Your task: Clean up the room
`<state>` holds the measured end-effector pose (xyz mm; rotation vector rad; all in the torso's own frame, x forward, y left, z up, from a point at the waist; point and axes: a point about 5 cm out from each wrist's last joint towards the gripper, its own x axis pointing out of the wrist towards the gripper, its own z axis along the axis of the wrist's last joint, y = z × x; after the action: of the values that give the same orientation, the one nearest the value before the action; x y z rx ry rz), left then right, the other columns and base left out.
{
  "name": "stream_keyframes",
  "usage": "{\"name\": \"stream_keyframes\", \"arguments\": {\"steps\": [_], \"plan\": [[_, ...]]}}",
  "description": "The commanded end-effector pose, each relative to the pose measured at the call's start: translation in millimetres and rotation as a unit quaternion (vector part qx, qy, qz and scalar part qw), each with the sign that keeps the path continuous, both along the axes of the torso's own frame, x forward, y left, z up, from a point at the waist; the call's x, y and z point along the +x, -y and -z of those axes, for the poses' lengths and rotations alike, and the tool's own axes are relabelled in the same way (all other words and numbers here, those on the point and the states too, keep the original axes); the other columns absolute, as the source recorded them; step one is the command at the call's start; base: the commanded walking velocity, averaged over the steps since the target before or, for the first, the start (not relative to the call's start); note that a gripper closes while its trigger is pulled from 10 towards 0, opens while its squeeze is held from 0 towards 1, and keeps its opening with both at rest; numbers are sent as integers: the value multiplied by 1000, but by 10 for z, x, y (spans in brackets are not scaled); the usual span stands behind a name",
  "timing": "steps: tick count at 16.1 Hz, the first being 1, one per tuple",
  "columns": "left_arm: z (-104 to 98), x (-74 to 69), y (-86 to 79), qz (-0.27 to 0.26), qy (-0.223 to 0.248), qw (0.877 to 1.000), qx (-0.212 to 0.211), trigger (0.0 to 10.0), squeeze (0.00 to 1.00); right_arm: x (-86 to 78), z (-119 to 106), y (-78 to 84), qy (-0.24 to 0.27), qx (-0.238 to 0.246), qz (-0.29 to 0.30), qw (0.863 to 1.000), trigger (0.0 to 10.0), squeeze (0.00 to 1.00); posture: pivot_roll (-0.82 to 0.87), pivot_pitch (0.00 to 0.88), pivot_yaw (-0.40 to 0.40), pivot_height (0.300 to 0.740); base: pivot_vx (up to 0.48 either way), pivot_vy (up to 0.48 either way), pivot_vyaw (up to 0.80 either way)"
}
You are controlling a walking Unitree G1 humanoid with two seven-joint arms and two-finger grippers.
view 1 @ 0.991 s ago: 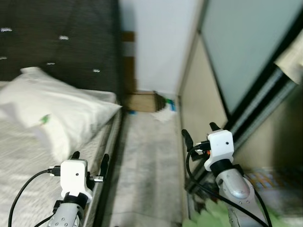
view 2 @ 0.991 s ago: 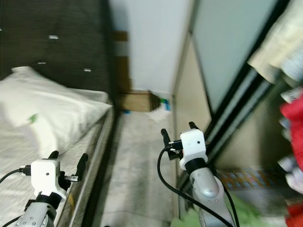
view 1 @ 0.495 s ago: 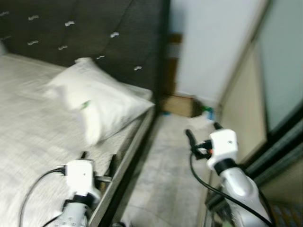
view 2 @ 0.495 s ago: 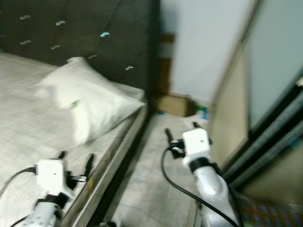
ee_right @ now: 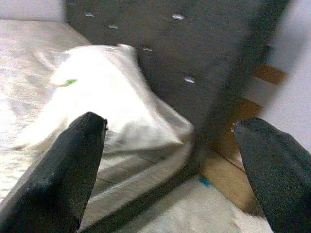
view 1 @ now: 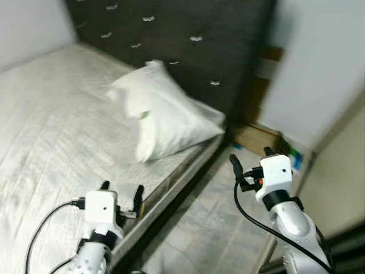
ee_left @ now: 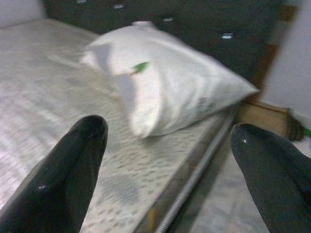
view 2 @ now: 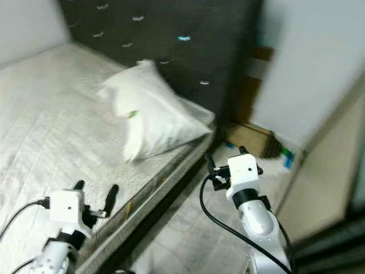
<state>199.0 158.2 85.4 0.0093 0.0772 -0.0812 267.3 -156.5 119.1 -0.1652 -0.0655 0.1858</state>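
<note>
Head views: a white pillow (view 1: 165, 114) lies on the bed (view 1: 51, 120) against the dark headboard (view 1: 188, 40). The left claw (view 1: 121, 194) hovers over the mattress edge and the right claw (view 1: 251, 162) over the floor.

Wrist views: each claw's fingers are spread apart, holding nothing, pointing at the pillow.

One white pillow (view 1: 165, 111) lay at the head corner of one bed (view 1: 51, 131), against one dark tufted headboard (view 1: 194, 51). One cardboard box (view 1: 256, 138) sat on the floor beyond the bed's corner. Two grippers were counted: left gripper (view 1: 121, 193), right gripper (view 1: 251, 160).
</note>
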Motion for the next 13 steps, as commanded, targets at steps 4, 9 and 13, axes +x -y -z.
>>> {"name": "stream_keyframes", "arguments": {"steps": [4, 9, 13], "plan": [[-15, 3, -26, -9, 0, 1000, 6, 10000, 0, 5, -17, -36, 3, 0, -11, 1000, 10000, 0, -37, 135, -85, 740, 0, 0, 800], [-31, 4, -66, -27, 4, 1000, 12, 10000, 0, 10, -16, -40, 2, 1, -10, 1000, 10000, 0, -36, 134, -86, 740, 0, 0, 800], [-25, 18, -74, -29, 3, 999, 13, 10000, 0, 16, -9, -81, 2, 2, -18, 1000, 10000, 0, -31, 127, -84, 740, 0, 0, 800]]}}
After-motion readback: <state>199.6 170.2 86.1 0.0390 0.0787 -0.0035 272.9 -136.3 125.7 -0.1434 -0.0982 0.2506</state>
